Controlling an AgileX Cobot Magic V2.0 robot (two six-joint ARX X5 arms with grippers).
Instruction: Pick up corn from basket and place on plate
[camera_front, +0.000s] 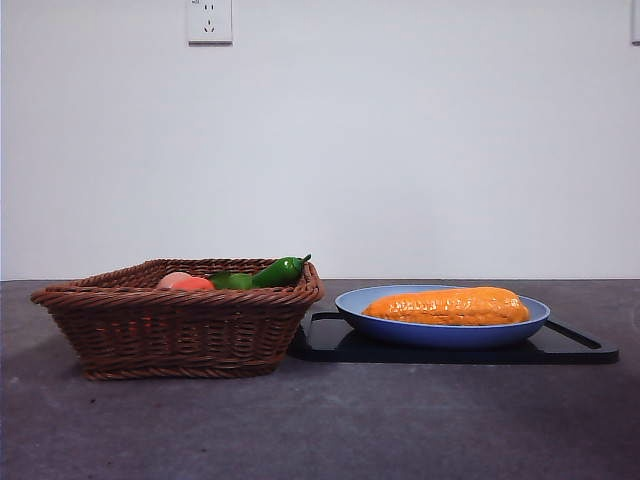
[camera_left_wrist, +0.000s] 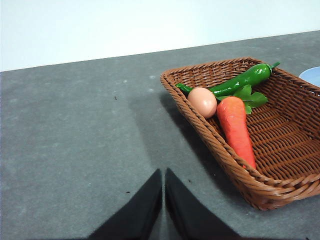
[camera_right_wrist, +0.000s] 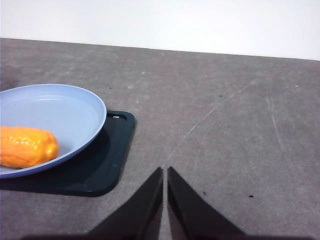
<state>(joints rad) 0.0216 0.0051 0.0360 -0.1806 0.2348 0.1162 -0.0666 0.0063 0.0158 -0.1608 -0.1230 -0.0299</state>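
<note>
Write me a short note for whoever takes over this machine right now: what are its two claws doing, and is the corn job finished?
Left gripper: shut, holding nothing, over bare table beside the dark-brown woven wicker basket.
Right gripper: shut, holding nothing, beside the flat black tray.
The bumpy orange-yellow corn cob lies on the round light-blue plate, which sits on the tray.
Done: corn is out of the basket and on the plate.
Left: nothing apparent.

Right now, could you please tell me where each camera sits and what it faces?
Front view: low at table height, facing the basket and the corn on the plate; no arm shows.
Left wrist view: above the shut left end effector, facing the basket.
Right wrist view: above the shut right end effector, sharing corn and plate with the front view.
</note>
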